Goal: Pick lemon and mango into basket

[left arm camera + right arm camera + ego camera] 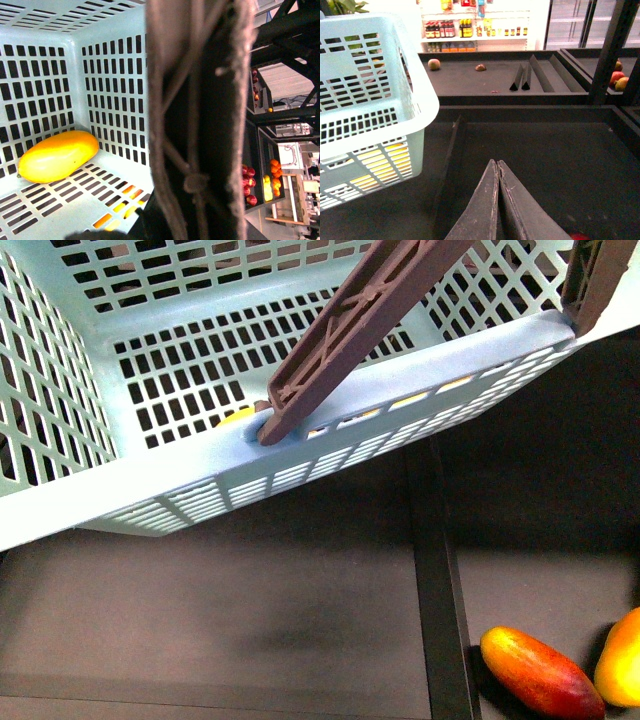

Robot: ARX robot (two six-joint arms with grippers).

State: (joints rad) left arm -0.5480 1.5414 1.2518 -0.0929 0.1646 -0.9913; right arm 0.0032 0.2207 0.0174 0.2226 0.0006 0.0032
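From the front view I see the basket (150, 495) filling the upper frame, tilted and raised above the dark shelf (250, 620), its brown handle (360, 330) slanting across the opening. The left wrist view looks straight into the basket interior, with the handle pressed close across the lens; from that I judge the left arm is carrying the basket by the handle, though its claw tips are not visible and I cannot tell how they stand. One yellow-orange fruit (57, 156) already lies on the slotted floor in a corner where two walls meet, on its side, long axis roughly along the floor; I cannot tell with certainty whether it is the lemon or the mango. In the front view, low at the right edge, a yellow-orange fruit (620, 660) sits just beside an elongated red-orange mango (540, 672) on the shelf. I judge that yellow-orange fruit is not a remaining target, and the right arm is the nearer one. The right claw (498, 167) is pinched closed with nothing between its tips, held low over the bare shelf compartment and pointing toward the back of it, the basket to one side. It must open before any pickup.
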